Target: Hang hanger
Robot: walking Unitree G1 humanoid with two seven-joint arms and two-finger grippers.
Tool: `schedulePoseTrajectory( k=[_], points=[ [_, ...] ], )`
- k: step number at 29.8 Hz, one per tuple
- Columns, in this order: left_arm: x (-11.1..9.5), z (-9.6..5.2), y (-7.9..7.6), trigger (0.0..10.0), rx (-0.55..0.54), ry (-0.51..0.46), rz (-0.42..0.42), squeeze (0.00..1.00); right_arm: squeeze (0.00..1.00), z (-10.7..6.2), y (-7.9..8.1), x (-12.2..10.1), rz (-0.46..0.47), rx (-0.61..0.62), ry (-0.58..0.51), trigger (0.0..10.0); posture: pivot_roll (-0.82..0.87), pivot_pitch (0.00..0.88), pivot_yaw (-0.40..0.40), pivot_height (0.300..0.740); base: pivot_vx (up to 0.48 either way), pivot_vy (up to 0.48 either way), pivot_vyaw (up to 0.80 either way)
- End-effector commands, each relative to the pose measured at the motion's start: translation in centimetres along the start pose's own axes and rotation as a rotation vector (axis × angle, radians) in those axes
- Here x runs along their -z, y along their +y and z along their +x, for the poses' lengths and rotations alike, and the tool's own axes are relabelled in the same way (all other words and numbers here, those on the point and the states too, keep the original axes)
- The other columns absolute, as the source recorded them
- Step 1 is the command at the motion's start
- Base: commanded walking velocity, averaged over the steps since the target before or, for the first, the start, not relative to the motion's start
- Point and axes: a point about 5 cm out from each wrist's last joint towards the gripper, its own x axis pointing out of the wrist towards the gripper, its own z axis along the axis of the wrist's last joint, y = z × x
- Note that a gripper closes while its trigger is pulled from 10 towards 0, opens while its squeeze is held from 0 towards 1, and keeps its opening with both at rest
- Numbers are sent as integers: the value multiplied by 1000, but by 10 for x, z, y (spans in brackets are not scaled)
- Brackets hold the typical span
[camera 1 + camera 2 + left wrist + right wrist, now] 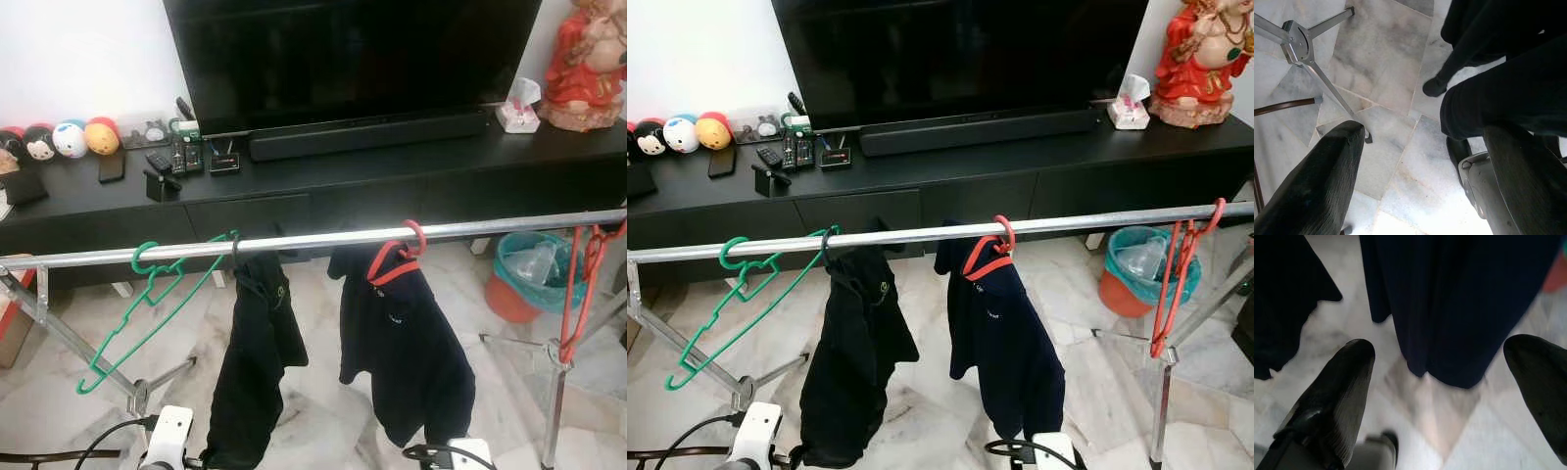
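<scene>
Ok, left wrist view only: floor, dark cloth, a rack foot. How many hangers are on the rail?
Observer: Four on the rail: an empty green hanger, a dark one in the black shirt, a red hanger in the navy shirt, and an empty red one at the right end.
Operator: Is the right gripper holding anything?
Observer: No. The right gripper is open, low in front of the navy shirt.
Operator: What's behind the rail?
Observer: A black TV console.

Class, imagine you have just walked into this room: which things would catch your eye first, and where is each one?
A long silver metal clothes rail crosses the foreground, with a black garment and a navy garment on a red hanger hanging at its middle. An empty green plastic hanger dangles at its left, empty red hangers at its right. Behind stands a large black television, beside a red seated figurine.
</scene>
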Motion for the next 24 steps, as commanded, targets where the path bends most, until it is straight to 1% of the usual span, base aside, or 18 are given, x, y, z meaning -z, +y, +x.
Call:
schedulePoseTrajectory(
  k=[1, 2, 3, 6, 8, 10, 11, 15, 16, 18, 19, 21, 22, 23, 24],
  points=[
    [4, -1, 3, 10000, -10, 21, -5, 0, 0, -2, 0, -9, -18, -3, -90, 10000, -101, 0, 46, 740, 0, 0, 0],
    [4, -1, 4, 10000, -12, 23, -5, 0, 0, -4, -3, -13, -11, 10, -128, 10000, -103, 0, 47, 740, 0, 0, 0],
    [4, -1, 4, 10000, -12, 23, -5, 0, 0, -4, -3, -13, -11, 10, -128, 10000, -103, 0, 47, 740, 0, 0, 0],
    [5, -2, 5, 10000, -14, 28, -3, 0, 0, -9, -9, -30, -12, 44, -240, 10000, -108, 0, 53, 740, 0, 0, 0],
    [6, -2, 5, 10000, -14, 30, -2, 0, 0, -10, -11, -41, -7, 55, -289, 10000, -110, 0, 54, 740, 0, 0, 0],
    [6, -2, 5, 10000, -12, 32, 0, 0, 0, -7, -15, -65, 1, 79, -355, 10000, -115, 0, 60, 740, 0, 0, 0],
    [6, -2, 4, 10000, -10, 33, 1, 0, 0, -5, -16, -74, 22, 90, -378, 10000, -115, 0, 60, 740, 0, 0, 0],
    [6, -1, 2, 10000, -5, 32, 2, 0, 0, 6, -20, -107, 74, 117, -462, 10000, -109, 0, 66, 740, 0, 0, 0],
    [6, -1, 2, 10000, -5, 31, 1, 0, 0, 12, -21, -126, 95, 113, -502, 10000, -108, 0, 69, 740, 0, 0, 0],
    [6, -1, 2, 10000, -6, 32, 0, 0, 0, 19, -22, -143, 100, 87, -540, 10000, -110, 0, 74, 740, 0, 0, 0],
    [6, -1, 2, 10000, -6, 32, -1, 0, 0, 20, -22, -147, 100, 81, -543, 10000, -110, 0, 74, 740, 0, 0, 0],
    [7, -1, 3, 10000, -10, 39, -1, 0, 0, 31, -23, -165, 118, 39, -549, 10000, -113, 0, 79, 740, 0, 0, 0],
    [9, -2, 3, 10000, -12, 47, 0, 0, 0, 43, -25, -177, 112, 6, -526, 10000, -108, 0, 82, 740, 0, 0, 0],
    [10, -2, 2, 10000, -12, 49, 1, 0, 0, 49, -27, -180, 96, -4, -496, 10000, -105, 0, 81, 740, 0, 0, 0],
    [10, -2, 2, 10000, -13, 50, -1, 0, 0, 52, -27, -184, 88, -23, -491, 10000, -102, 0, 79, 740, 0, 0, 0]
  ],
)
